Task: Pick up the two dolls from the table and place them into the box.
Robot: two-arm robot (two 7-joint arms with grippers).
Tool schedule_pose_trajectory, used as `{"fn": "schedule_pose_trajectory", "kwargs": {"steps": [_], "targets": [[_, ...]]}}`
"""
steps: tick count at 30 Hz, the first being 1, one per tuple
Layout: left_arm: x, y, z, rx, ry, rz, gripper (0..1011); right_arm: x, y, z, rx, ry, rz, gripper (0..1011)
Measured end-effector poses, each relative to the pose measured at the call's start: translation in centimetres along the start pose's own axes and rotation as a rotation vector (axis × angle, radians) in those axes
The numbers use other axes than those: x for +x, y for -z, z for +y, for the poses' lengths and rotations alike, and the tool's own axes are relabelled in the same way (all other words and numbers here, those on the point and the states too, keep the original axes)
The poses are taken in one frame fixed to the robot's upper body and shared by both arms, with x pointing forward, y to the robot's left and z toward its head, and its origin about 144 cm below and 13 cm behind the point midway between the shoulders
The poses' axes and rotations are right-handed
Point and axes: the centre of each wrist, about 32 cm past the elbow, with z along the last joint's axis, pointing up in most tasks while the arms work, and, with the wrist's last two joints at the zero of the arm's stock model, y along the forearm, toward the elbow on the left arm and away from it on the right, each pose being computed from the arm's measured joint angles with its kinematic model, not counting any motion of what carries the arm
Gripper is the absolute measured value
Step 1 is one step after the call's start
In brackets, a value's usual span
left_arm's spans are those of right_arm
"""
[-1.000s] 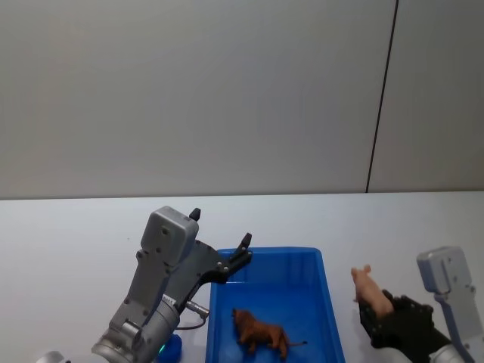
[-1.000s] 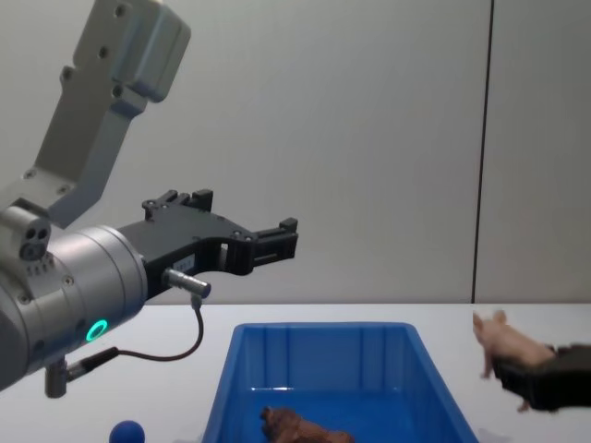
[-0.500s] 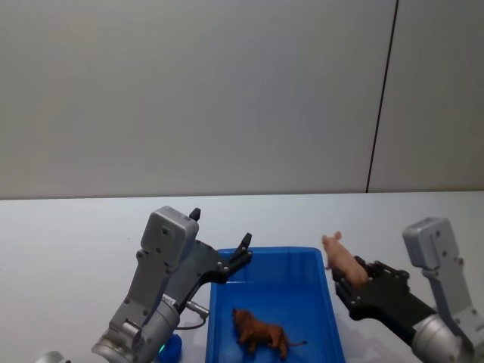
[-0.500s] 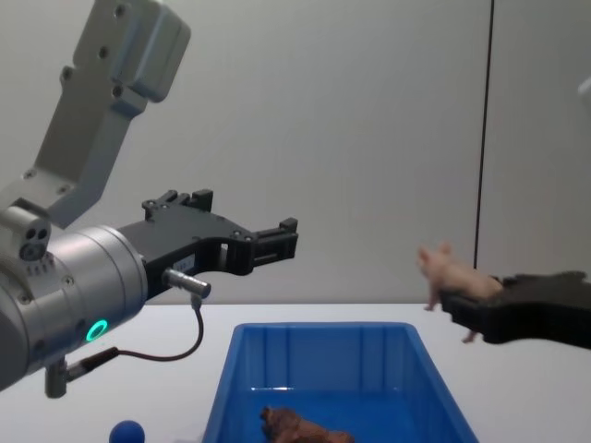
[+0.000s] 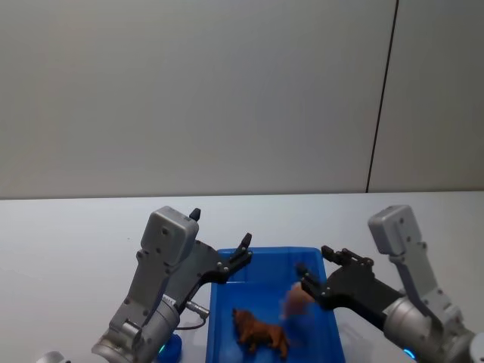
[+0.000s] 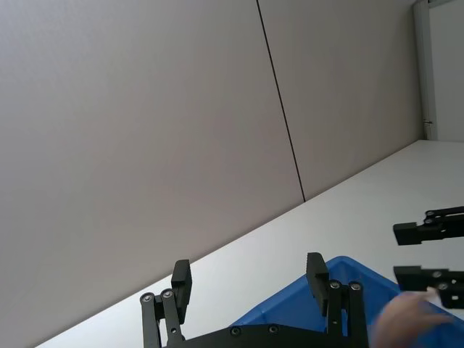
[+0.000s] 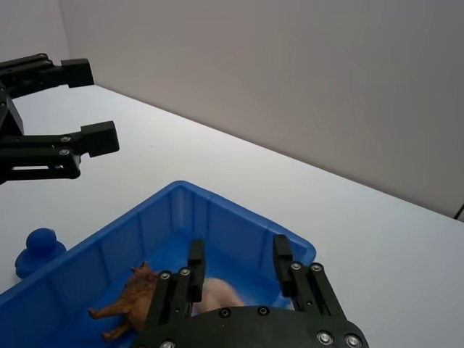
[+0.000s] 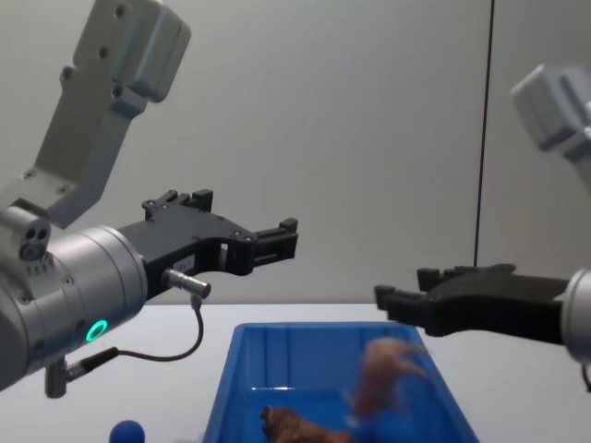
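Note:
The pale pink doll (image 5: 298, 302) is in mid-air, blurred, just above the floor of the blue box (image 5: 265, 252) and below my right gripper (image 5: 312, 262). That gripper hangs open over the box's right half, holding nothing. In the right wrist view the pink doll (image 7: 217, 293) shows between and beyond the open fingers (image 7: 196, 261). The brown furry doll (image 5: 261, 333) lies on the box floor, left of the pink one. My left gripper (image 5: 221, 228) is open and raised above the box's far left corner. On the white table (image 5: 68, 234) no doll lies.
A small blue figure (image 8: 126, 432) sits on the table left of the box, beneath the left arm. The box (image 8: 319, 334) has tall ribbed walls. Bare white tabletop stretches behind and to both sides; a grey wall stands beyond.
My right gripper carried the pink doll leftward from beside the box to above it, then opened; the doll is dropping into the box. The left arm has not moved.

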Motion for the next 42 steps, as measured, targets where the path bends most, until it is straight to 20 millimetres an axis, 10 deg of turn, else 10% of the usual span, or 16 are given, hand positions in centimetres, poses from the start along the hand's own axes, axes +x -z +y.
{"fn": "schedule_pose_trajectory", "kwargs": {"steps": [16, 42], "targets": [[0.0, 0.0, 0.0, 0.0, 0.0, 0.0, 1001, 0.6, 0.9, 2.0, -0.011, -0.004, 0.004, 997], [0.0, 0.0, 0.0, 0.0, 0.0, 0.0, 1001, 0.4, 2.2, -2.5, 0.039, 0.213, 0.076, 1001]]}}
